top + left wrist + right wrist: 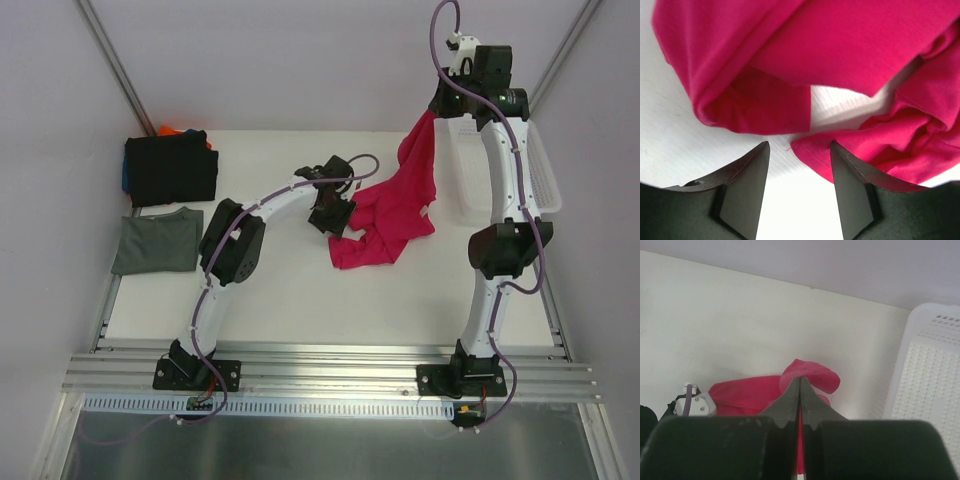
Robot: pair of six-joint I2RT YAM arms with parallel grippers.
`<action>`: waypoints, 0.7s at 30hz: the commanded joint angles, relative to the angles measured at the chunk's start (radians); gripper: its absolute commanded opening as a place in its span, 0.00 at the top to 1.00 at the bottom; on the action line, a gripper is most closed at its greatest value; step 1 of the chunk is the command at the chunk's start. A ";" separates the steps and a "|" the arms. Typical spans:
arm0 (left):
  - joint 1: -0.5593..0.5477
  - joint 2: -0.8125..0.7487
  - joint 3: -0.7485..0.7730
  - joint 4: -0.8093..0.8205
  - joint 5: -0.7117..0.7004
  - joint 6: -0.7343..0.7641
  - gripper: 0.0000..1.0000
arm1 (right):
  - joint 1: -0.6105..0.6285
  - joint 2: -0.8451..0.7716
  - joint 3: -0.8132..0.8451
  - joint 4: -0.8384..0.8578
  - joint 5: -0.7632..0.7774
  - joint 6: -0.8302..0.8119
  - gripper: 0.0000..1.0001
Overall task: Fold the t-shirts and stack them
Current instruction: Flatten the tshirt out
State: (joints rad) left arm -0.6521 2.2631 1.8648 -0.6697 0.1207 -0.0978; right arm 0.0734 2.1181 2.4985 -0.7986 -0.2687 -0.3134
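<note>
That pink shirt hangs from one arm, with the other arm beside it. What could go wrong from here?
The right tool pinches just a small fold of the pink shirt, so it might slip free. The left tool stands open at a loose hem edge; closing could miss it or catch bunched layers instead.

Soft, even light from overhead fills the white-walled cell; shadows under the arms lie faint on the pale table [290,300]; the overhead view is sharp throughout, without glare; at the left wrist the crimson-pink shirt [840,45] glows saturated while the surface beneath bleaches to white; the right wrist's basket [930,380] washes out, its dark foreground underexposed.
</note>
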 commanded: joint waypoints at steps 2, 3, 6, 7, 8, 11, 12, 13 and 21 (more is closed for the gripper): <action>0.016 0.022 0.063 -0.002 -0.009 -0.008 0.49 | -0.009 -0.014 0.045 0.024 -0.017 0.020 0.99; 0.016 0.033 0.072 -0.002 -0.009 -0.011 0.49 | -0.011 -0.017 0.043 0.025 -0.015 0.020 0.99; 0.016 0.053 0.088 0.001 -0.006 -0.014 0.50 | -0.009 -0.024 0.034 0.024 -0.010 0.016 0.99; 0.017 0.059 0.094 0.001 -0.006 -0.014 0.50 | -0.009 -0.029 0.030 0.021 -0.009 0.013 0.99; 0.019 0.067 0.097 0.002 -0.003 -0.016 0.51 | -0.009 -0.033 0.022 0.022 -0.007 0.011 1.00; 0.022 0.082 0.119 0.007 -0.004 -0.013 0.53 | -0.007 -0.043 0.008 0.021 -0.004 0.005 1.00; 0.022 0.084 0.128 0.007 -0.003 -0.014 0.53 | -0.011 -0.044 0.007 0.021 -0.004 0.005 0.99; 0.023 0.085 0.131 0.009 -0.001 -0.014 0.55 | -0.011 -0.044 0.003 0.021 -0.003 0.005 1.00; 0.025 0.081 0.129 0.013 -0.010 -0.010 0.74 | -0.009 -0.046 0.002 0.024 -0.004 0.011 0.99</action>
State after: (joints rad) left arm -0.6331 2.3455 1.9686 -0.6617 0.1200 -0.1043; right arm 0.0715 2.1185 2.4958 -0.7982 -0.2691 -0.3138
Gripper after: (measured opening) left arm 0.295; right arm 0.009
